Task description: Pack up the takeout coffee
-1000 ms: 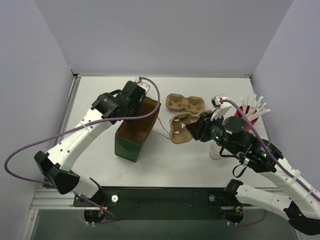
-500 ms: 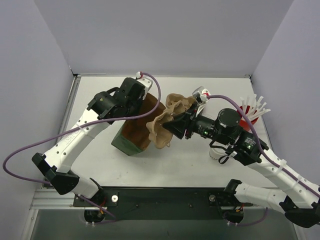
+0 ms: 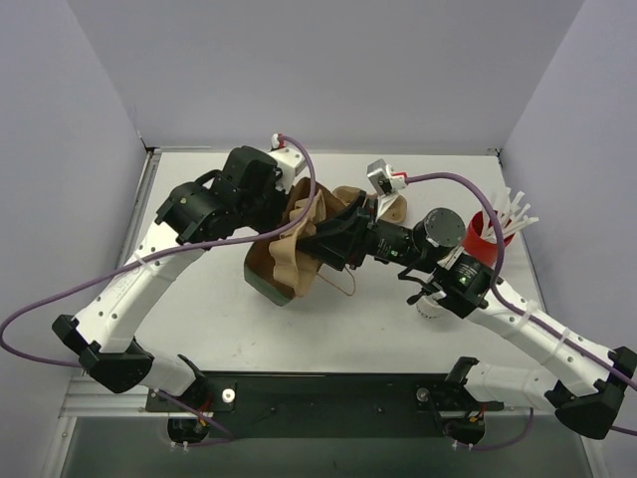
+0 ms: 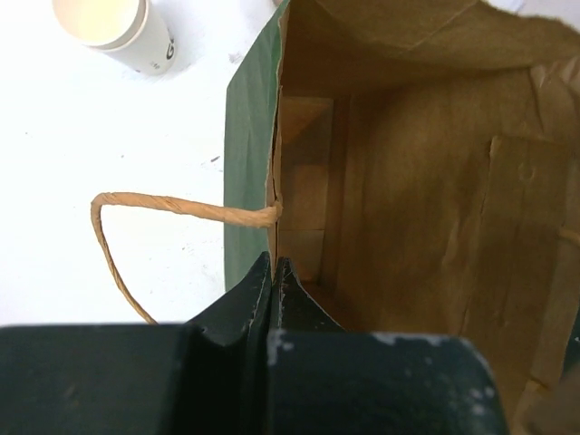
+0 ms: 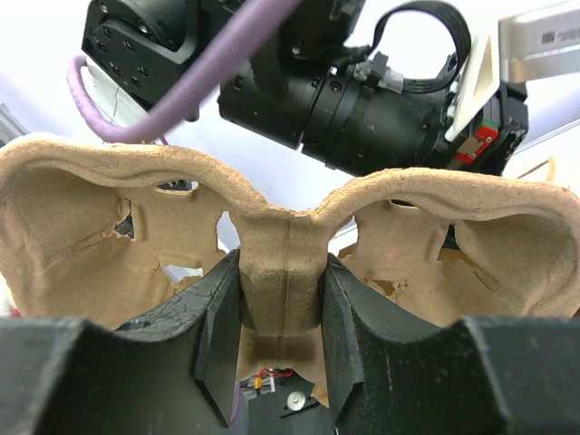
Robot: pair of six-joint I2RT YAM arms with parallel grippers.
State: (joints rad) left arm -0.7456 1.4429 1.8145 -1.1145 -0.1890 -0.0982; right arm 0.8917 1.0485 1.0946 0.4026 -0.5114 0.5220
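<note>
The white paper cup (image 4: 111, 29), lidless and beige inside, printed with what looks like a "G", stands on the table (image 3: 358, 334) near the green paper bag (image 4: 246, 136). The left gripper (image 4: 275, 276) pinches the bag's rim. The right gripper (image 5: 281, 313) clamps a moulded pulp carrier (image 5: 91, 245) at the bag's mouth. A red cup (image 3: 476, 239) holds white straws (image 3: 513, 211).

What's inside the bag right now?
The left wrist view shows only bare brown paper inside the bag, no cup. The left claw hides the near floor. The cup stands outside. In the top view the carrier covers it.
</note>
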